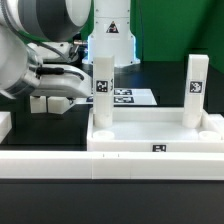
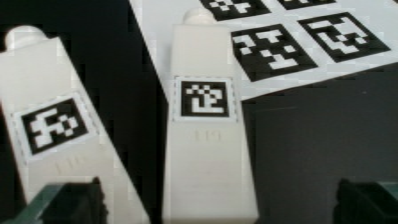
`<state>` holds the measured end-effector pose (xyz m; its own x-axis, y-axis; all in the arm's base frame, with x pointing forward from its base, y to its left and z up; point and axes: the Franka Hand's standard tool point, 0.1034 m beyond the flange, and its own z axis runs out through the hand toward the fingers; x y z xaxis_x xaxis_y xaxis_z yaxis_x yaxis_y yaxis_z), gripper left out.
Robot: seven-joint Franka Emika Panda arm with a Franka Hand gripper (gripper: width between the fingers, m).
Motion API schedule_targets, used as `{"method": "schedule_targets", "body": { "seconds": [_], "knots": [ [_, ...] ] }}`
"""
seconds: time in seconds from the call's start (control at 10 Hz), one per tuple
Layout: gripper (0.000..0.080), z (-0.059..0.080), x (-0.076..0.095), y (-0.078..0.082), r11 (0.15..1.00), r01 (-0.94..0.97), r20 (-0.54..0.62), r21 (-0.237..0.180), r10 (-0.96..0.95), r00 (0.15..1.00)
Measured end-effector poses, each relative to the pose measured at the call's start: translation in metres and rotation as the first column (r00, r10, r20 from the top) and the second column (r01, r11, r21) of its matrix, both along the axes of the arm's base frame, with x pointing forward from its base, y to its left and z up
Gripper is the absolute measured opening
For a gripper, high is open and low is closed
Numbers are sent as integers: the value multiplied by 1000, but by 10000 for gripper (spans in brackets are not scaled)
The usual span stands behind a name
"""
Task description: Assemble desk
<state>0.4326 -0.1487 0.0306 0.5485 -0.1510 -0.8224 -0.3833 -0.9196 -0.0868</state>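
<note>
Where the gripper sits (wrist view): gripper wide open, holding nothing; dark fingertips stand either side of a loose leg, no contact.
Loose leg: flat on the black table, tag face up, tapered tip near the marker board.
Second loose leg: just beside the 1st, narrow gap, slightly angled to it.
Handling (my guess): stiff plastic, prob. light, smooth so could slip or twist in the pads; not fragile.
Grip spot (my guess): across the long flat sides at mid-length, by the tag, so it doesn't tip; keep clear of the neighbour.
Tabletop (exterior view): near, centre to right, shallow tray w/ rim up.
Upright legs: one near the exterior view's centre, one at its right, both standing in the tray, apparently in the far corner sockets.
Arm: low at the exterior view's left, beyond the tabletop, near the marker board.
Border rail: long, white, nearest, just in front of the tabletop.
</note>
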Motion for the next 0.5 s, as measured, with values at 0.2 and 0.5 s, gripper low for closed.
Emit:
{"method": "schedule_targets", "body": {
  "seconds": [0.2, 0.5],
  "knots": [
    [648, 3, 10, -1, 1000, -5, 20, -6, 5, 1000],
    [648, 2, 11, -4, 1000, -4, 31, -10, 4, 1000]
  ]
}}
